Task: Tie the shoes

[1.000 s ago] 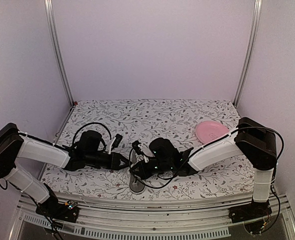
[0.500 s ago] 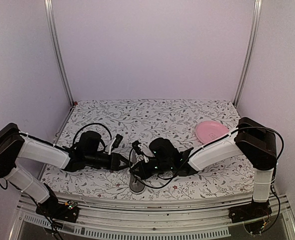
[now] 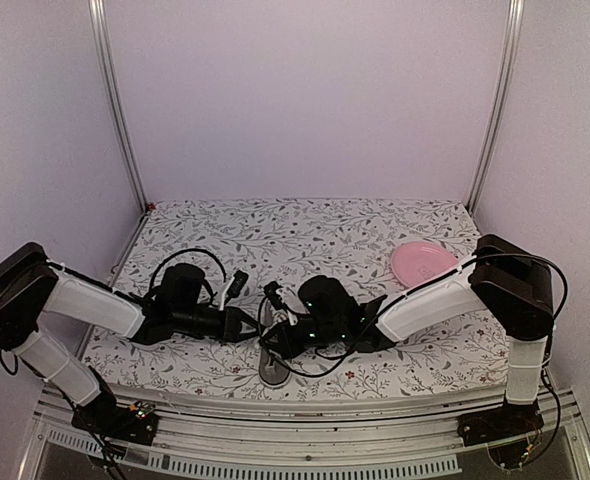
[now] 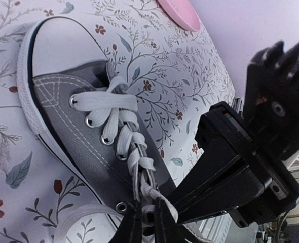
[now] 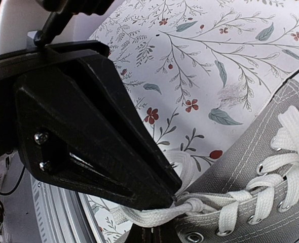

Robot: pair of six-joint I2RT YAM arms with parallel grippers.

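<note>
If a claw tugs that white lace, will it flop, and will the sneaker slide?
Probably floppy: the white lace lies limp and curving across the eyelets. The sneaker sits loose on the patterned cloth, so a hard tug may drag it.

"How many shoes do you have on the table (image 3: 375, 225)?"

"You have one grey sneaker (image 4: 83, 147), with one white lace (image 4: 116, 134) in it."

"And how many plates?"

"One pink plate (image 3: 424, 262)."

"How many arms do you see?"

"Two: the left arm (image 3: 85, 300) and the right arm (image 3: 425, 305). Each carries one gripper, so you count two: the left gripper (image 3: 253, 325) and the right gripper (image 3: 272, 338)."
</note>
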